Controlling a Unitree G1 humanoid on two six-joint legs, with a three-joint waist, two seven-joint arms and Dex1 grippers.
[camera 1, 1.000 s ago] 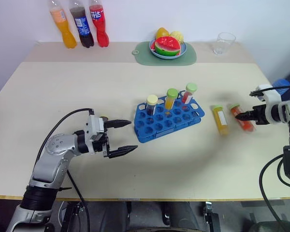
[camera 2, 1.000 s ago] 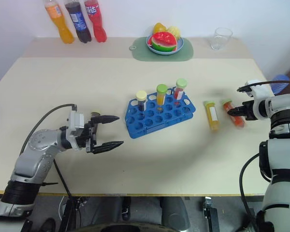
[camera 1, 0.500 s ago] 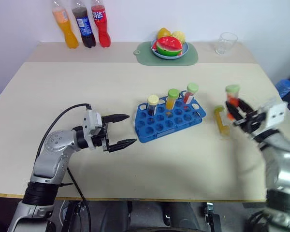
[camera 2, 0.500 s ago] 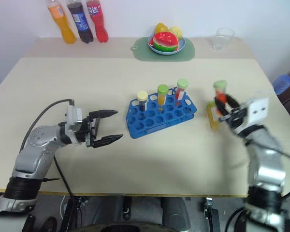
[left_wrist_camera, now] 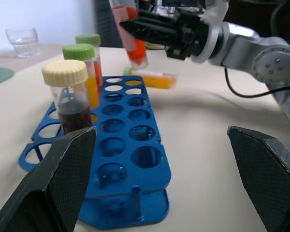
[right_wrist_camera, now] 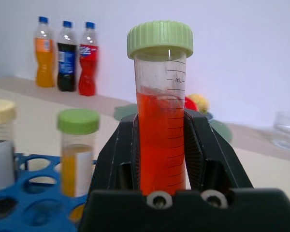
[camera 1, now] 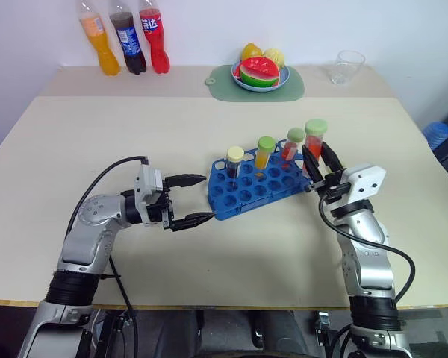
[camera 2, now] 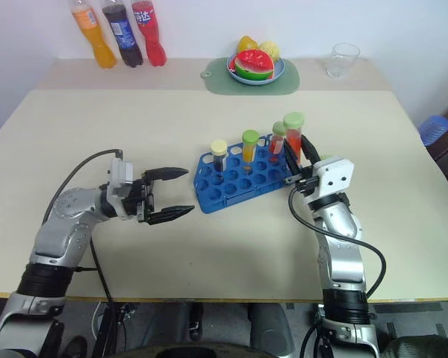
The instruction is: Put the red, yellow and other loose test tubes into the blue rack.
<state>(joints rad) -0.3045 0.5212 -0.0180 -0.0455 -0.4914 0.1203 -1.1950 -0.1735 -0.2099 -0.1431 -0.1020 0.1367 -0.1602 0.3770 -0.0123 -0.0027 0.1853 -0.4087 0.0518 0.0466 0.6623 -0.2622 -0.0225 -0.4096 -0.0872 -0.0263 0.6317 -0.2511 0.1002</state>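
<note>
The right gripper [camera 1: 319, 165] has its fingers closed on the red test tube [camera 1: 314, 142], holding it upright by the lower body, green cap up, just beside the right end of the blue rack [camera 1: 260, 186] on the bench [camera 1: 134, 134]. Three tubes already stand in the rack's back row. The step in hand looks like insertion — carrying the red tube over an empty hole. The next move calls for lining its base up with a free hole, then lowering it straight. The yellow test tube [left_wrist_camera: 150, 77] lies on the bench beyond the rack, not yet collected. The left gripper [camera 1: 183, 201] waits near the rack's left end, fingers spread wide and empty.
</note>
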